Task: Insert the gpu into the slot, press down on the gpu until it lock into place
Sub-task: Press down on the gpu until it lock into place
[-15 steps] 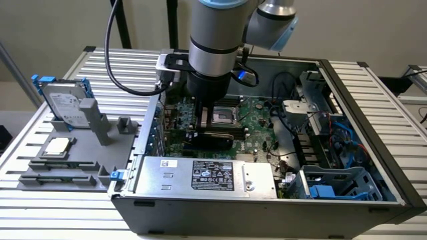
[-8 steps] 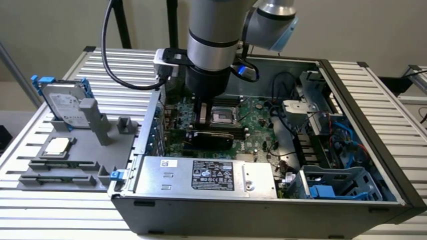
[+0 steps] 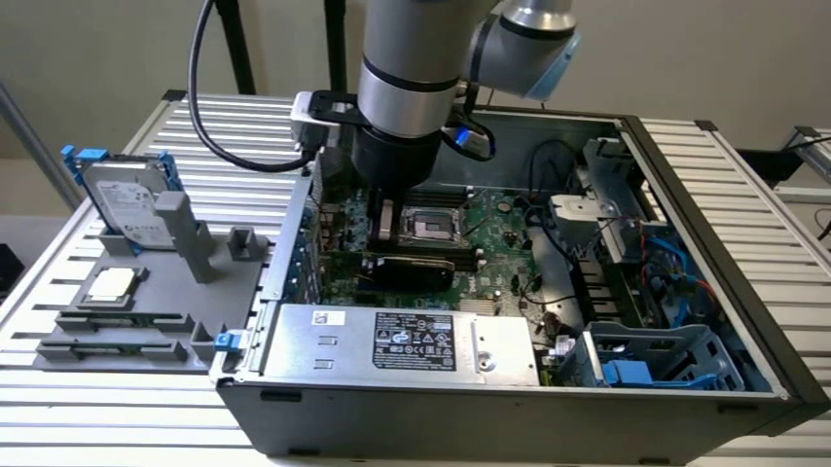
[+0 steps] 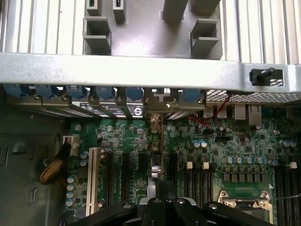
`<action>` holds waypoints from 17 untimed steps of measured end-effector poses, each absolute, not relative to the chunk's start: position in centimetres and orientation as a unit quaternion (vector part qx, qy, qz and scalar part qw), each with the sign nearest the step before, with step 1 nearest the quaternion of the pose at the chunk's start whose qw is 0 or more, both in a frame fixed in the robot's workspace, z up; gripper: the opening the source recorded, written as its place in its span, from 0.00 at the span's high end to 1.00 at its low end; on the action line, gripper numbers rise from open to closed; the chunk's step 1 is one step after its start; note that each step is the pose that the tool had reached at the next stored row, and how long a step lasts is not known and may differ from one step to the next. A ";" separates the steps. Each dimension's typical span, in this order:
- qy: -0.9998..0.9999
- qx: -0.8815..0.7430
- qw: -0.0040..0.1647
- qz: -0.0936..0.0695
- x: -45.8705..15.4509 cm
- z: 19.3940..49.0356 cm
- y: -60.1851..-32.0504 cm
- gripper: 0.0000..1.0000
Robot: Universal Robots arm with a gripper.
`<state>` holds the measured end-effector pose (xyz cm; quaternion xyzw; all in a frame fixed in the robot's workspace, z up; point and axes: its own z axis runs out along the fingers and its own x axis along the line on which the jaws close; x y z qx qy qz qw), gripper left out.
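Even, soft daylight-like lighting; mild softness in both views.
The case rim (image 4: 141,70) glares pale in the wrist view; the case interior sits in shadow, and near parts blur.

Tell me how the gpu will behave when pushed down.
The gpu looks like a rigid flat card, so it probably won't flex. Standing on its thin edge, it may tilt if pushed off-centre. Its glossy shroud could be slippery.

Black gpu (image 3: 413,269) sits edge-down on the motherboard.

The closed gripper (image 4: 162,205) hangs over the green board (image 4: 225,141), near black slots (image 4: 117,174).
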<state>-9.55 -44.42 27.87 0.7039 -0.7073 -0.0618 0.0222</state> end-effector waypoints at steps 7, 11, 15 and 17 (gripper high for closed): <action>-0.701 0.707 0.048 -0.087 -9.8 27.9 -44.4 0.89; -0.696 0.708 0.063 -0.101 -9.9 27.9 -44.4 0.89; -0.691 0.710 0.078 -0.115 -10.0 27.9 -44.4 0.89; -0.688 0.710 0.085 -0.122 -10.0 27.9 -44.4 0.89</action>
